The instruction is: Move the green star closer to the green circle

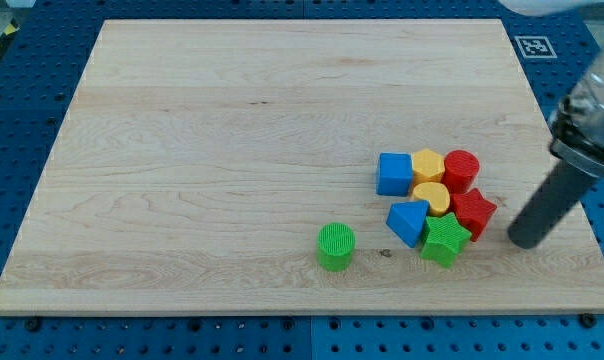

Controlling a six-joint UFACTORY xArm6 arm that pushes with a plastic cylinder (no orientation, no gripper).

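Note:
The green star (pixel 444 240) lies on the wooden board (pixel 232 150) at the lower right, at the bottom of a tight cluster of blocks. The green circle (pixel 336 246) stands alone to the view's left of it, with a gap between them. My tip (pixel 525 240) rests on the board to the view's right of the star, apart from it, with the red star (pixel 473 211) between and slightly above. The rod rises to the upper right.
The cluster also holds a blue square (pixel 394 174), a yellow hexagon (pixel 428 166), a red cylinder (pixel 461 169), a yellow heart-like block (pixel 432 198) and a blue triangle (pixel 408 221). The board's right edge is close to my tip.

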